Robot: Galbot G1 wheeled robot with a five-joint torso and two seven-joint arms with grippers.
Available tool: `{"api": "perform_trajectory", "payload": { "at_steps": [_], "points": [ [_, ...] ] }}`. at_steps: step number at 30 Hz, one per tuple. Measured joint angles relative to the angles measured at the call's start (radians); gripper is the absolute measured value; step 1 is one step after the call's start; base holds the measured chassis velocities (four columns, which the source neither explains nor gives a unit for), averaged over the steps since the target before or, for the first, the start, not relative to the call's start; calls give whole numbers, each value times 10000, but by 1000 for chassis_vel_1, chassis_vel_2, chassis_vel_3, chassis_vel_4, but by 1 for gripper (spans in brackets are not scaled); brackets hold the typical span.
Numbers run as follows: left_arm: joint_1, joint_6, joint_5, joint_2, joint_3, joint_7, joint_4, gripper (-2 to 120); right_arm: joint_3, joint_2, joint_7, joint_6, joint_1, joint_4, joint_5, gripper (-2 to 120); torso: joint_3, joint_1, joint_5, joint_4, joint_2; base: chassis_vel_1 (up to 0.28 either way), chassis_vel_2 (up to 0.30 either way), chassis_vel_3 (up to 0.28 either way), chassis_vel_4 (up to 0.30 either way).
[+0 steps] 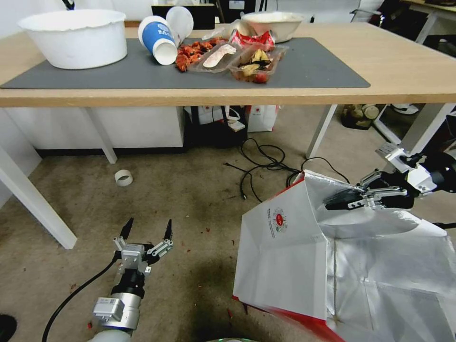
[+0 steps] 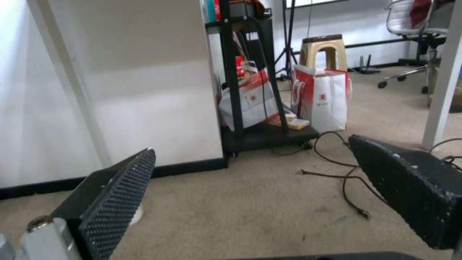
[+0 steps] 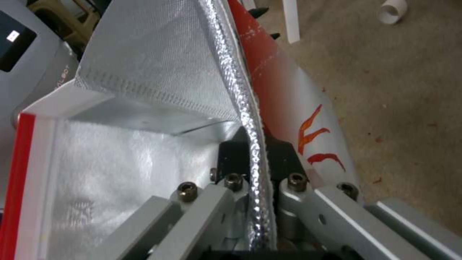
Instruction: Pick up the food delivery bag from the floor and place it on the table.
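Already my right fingers [image 1: 354, 198] are clamped on the foil rim of the food delivery bag [image 1: 304, 247], lower right of the frame on the floor [image 1: 190, 199]; it looks light, floppy, crushable, so the rim hold suits; left fingers [image 1: 147, 231] spread apart, lower left

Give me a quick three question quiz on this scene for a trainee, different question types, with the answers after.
1. True or false: the right gripper is pinching the rim of the food delivery bag.
2. Multiple choice: the left gripper is A) holding a strap, B) open above the floor with nothing in it, C) resting on the table.
3. Fill in: the bag's lining is ____ foil.

Key
1. True: in the right wrist view the fingers close on either side of the silver edge.
2. B: its fingers stand apart over bare carpet.
3. Silver.
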Motion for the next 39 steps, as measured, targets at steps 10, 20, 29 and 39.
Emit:
{"api": "perform_trajectory", "payload": {
  "at_steps": [10,20,29,39],
  "points": [
    [128,-203,86,-48,-136,-20,-35,100,140,84,-147,59,-47,-83,-181,0,0,0,0,1,0,0,0,0,0],
    [88,-491,86,-97,-155,98,80,100,76,106,-316,192,-56,-98,-528,0,16,9,1,1,47,0,0,0,0],
    [19,-552,18,-85,-135,128,193,100,46,161,-393,257,-57,-152,-666,0,405,20,0,0,444,0,0,0,0],
    [6,-562,11,-56,-135,154,209,100,50,157,-417,288,-34,-154,-688,0,810,61,0,0,887,0,0,0,0]
  ]
}}
